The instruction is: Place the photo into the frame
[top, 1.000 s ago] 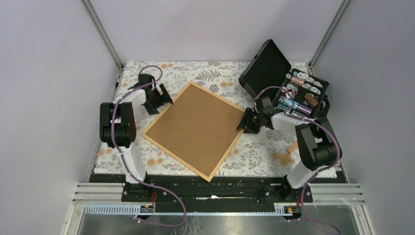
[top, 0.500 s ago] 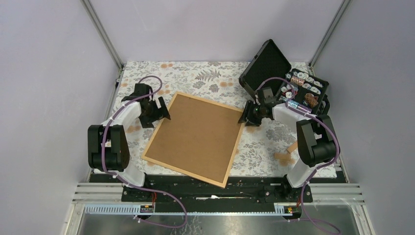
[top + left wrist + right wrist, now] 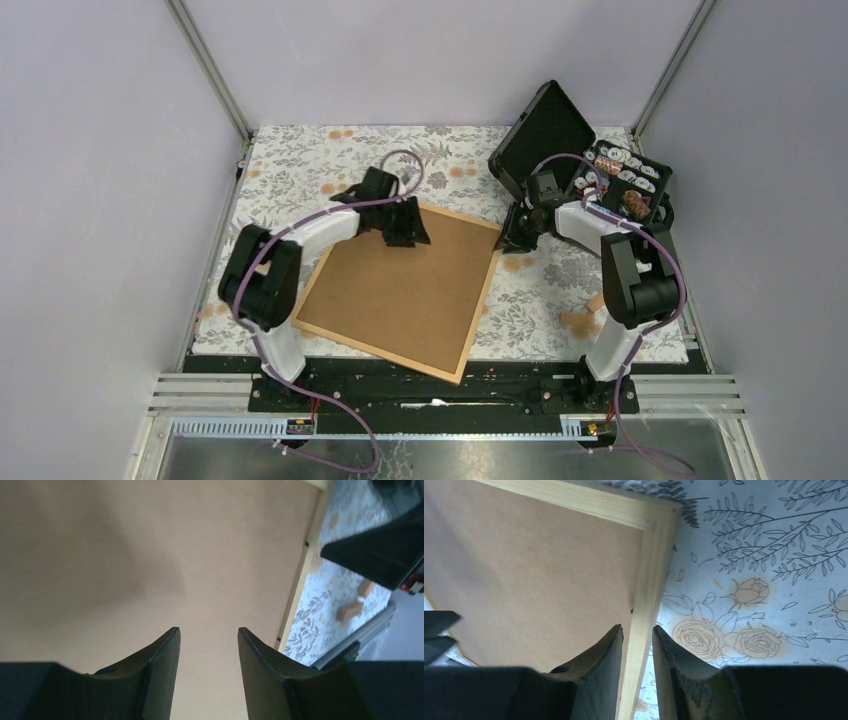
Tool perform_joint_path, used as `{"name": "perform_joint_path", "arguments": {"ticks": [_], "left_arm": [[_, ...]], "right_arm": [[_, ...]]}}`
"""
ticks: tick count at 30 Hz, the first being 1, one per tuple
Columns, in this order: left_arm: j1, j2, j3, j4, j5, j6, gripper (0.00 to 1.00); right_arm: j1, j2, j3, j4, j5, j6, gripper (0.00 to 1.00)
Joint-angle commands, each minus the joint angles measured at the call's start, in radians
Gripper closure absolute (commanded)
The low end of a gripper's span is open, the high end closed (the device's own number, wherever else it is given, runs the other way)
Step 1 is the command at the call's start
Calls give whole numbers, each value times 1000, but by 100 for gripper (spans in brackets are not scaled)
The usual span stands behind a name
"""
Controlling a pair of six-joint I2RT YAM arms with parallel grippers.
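Observation:
The frame [image 3: 483,300] lies flat on the table with its brown backing board [image 3: 400,290] facing up. The photo is out of view. My left gripper [image 3: 410,235] hovers over the far part of the board. In the left wrist view this gripper [image 3: 207,630] is open, with only bare board between its fingers and the pale moulding [image 3: 303,565] off to the right. My right gripper [image 3: 515,240] is at the frame's far right corner. In the right wrist view that gripper [image 3: 638,627] is closing on the moulding [image 3: 654,555], one finger on each side.
An open black hard case [image 3: 545,135] stands at the back right, its compartments [image 3: 620,185] full of small items, close behind the right arm. Two small wooden blocks [image 3: 585,315] lie on the floral cloth [image 3: 300,170] to the right of the frame.
The left arm swung from the frame's left corner to over the far part of the board, its jaws narrowing. The frame turned on the table; the right jaws closed in on the moulding.

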Motion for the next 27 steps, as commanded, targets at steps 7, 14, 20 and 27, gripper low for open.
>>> {"name": "perform_joint_path", "arguments": {"ticks": [7,14,20,27], "left_arm": [[-100,194,-14,316,252,-189,56],[-101,213,-60,275,179,-203,58],[-101,215,-107,277,148,-222,59],[-101,218,-113,276,148,-220,59]], "right_arm": [[-20,55,41,-62,0,-44,69],[-18,82,45,-62,-1,-54,69],[-2,79,13,-23,15,-23,66],[38,97,-1,11,31,21,64]]}}
